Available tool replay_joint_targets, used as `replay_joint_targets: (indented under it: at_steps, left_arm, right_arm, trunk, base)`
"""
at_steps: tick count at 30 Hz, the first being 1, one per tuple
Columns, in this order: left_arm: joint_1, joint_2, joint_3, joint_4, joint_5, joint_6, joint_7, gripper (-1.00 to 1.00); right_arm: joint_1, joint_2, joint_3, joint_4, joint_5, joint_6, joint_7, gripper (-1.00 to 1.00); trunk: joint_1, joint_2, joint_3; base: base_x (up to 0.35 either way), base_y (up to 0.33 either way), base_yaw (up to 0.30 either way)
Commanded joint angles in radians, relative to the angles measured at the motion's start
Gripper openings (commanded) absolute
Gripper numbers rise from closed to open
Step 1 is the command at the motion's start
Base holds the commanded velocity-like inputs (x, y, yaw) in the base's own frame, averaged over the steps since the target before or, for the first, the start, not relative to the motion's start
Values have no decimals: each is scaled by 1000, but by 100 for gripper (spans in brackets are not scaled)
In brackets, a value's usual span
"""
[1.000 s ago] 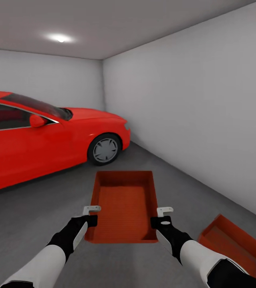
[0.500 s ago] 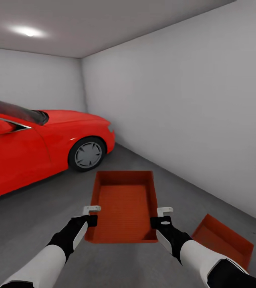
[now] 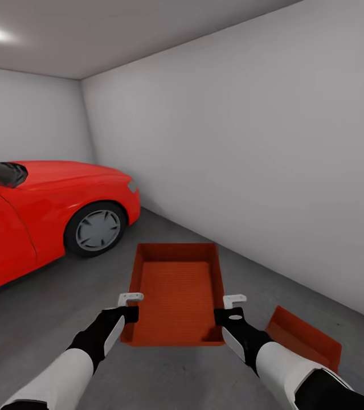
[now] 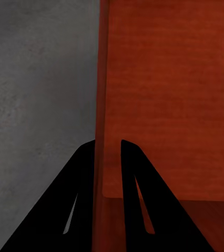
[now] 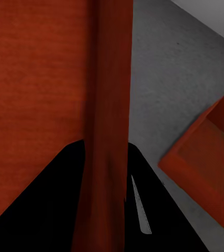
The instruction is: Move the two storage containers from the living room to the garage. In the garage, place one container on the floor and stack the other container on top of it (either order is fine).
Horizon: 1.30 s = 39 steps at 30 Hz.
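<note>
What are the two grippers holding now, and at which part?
One orange-red storage container, carried between them: the left gripper clamps its left side wall, the right gripper its right side wall, near the close end.

Our right gripper (image 5: 108, 157) pinches the thin side wall of an orange-red storage container (image 5: 36, 84). Beyond that wall, a second container (image 5: 209, 168) sits apart on the grey floor (image 5: 164, 89).
</note>
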Motion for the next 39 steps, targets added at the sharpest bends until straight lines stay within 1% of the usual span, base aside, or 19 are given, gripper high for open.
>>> replay_joint_targets:
  at_steps: [1,32,37,39]
  left_arm:
    - [-1,-6,14,-10,-27,8,13,-100]
    - [-1,-6,14,-10,-28,10,13,-100]
    - [-1,-6,15,-11,-28,12,13,-100]
    - [-1,-6,16,-11,-28,13,13,-100]
  right_arm:
    - [0,1,-2,2,-13,6,-96,-100]
    - [0,1,-2,2,-13,6,-96,-100]
    - [0,0,-2,2,-13,7,-96,-100]
    - [0,1,-2,2,-13,9,-95,-100]
  trunk:
    - [1,-2,-2]
    - [1,-2,-2]
    - [1,-2,-2]
    - [1,-2,-2]
  base:
    - [322,0,-255]
    - [322,0,-255]
    - [259,0,-255]
    - [36,0,-283]
